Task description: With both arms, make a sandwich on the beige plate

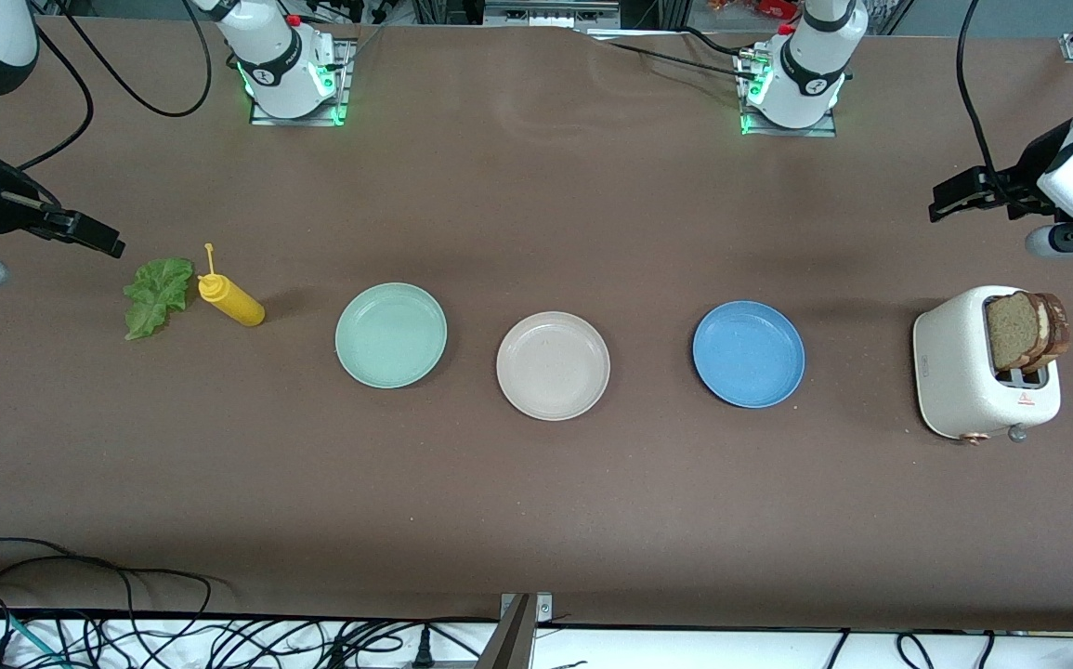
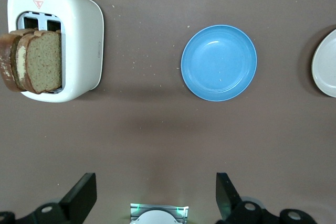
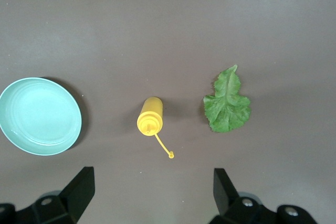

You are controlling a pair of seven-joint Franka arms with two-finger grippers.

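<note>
Beige plate (image 1: 553, 365): round, shallow, bare; sits on the brown tabletop (image 1: 536, 502) in the middle of a row of three plates, slightly nearer the front camera than its neighbours. Only its edge (image 2: 326, 62) shows in the left wrist view.

Mint-green plate (image 1: 391, 334): bare, beside the beige plate toward the right arm's end of the tabletop.

Blue plate (image 1: 748, 354): bare, beside the beige plate toward the left arm's end.

Bread slices (image 1: 1025, 330): two brown-crusted slices standing upright in the slots of a white toaster (image 1: 954, 372), which sits at the left arm's end of the tabletop, well apart from the blue plate.

Lettuce leaf (image 1: 158, 295): ruffled, green, lying flat at the right arm's end of the tabletop.

Yellow squeeze bottle (image 1: 231, 299): standing upright just beside the lettuce leaf, between it and the mint-green plate, its cap hanging off on a strap.

Left claw (image 1: 959, 197): up in the air over bare tabletop at the left arm's end, farther from the front camera than the toaster; fingers (image 2: 84, 195) spread wide, holding nothing.

Right claw (image 1: 95, 235): up in the air over bare tabletop at the right arm's end, close to the lettuce leaf; fingers (image 3: 81, 187) spread wide, holding nothing.
</note>
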